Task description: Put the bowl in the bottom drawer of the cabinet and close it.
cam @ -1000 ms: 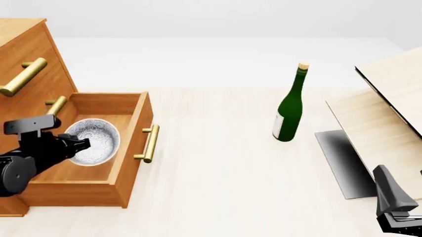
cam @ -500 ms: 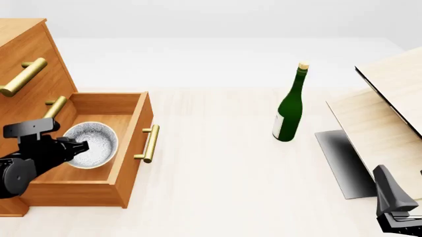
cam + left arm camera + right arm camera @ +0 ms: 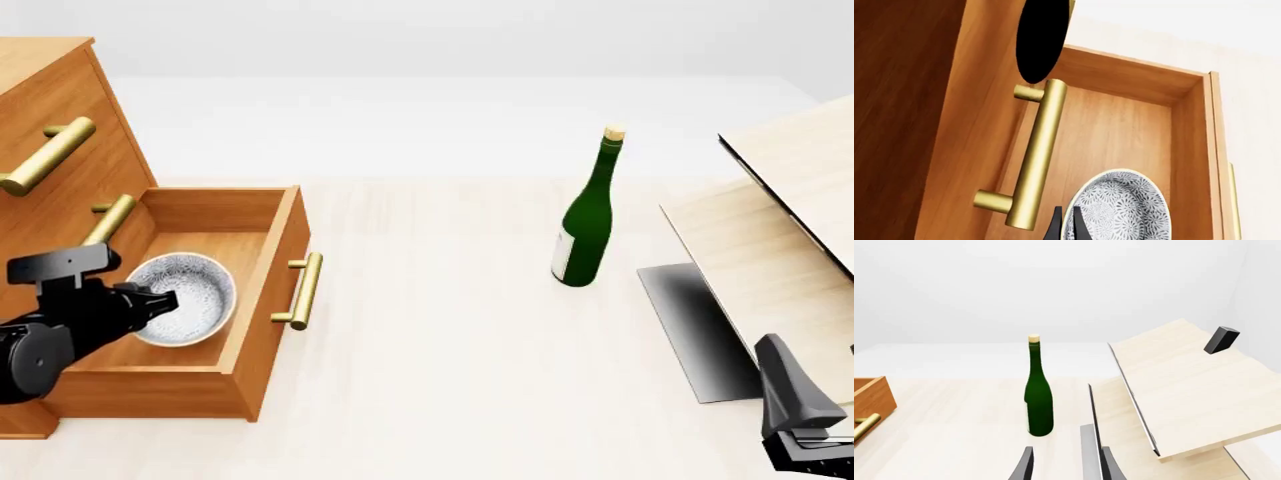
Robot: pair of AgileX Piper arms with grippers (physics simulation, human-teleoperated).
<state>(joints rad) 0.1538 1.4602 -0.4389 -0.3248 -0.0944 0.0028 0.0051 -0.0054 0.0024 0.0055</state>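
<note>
The cabinet [image 3: 60,95] stands at the left with its bottom drawer [image 3: 267,300] pulled out. Inside the drawer is the white speckled bowl [image 3: 187,295], upright, low over the drawer floor; I cannot tell if it rests on it. My left gripper [image 3: 154,300] is shut on the bowl's near rim. In the left wrist view the two thin fingers [image 3: 1056,227] pinch the rim of the bowl [image 3: 1124,210] inside the drawer [image 3: 1121,80]. My right gripper [image 3: 801,425] hangs at the lower right, far from the cabinet, open [image 3: 1066,466] and holding nothing.
The middle drawer's brass handle [image 3: 1034,160] runs just above the left gripper. The bottom drawer's handle [image 3: 304,290] faces the table's middle. A green bottle [image 3: 585,225] stands upright at centre right. A pale wood panel structure [image 3: 774,230] fills the right side.
The left gripper has moved a little down and towards the camera with the bowl, deeper into the drawer. The right arm has not moved.
</note>
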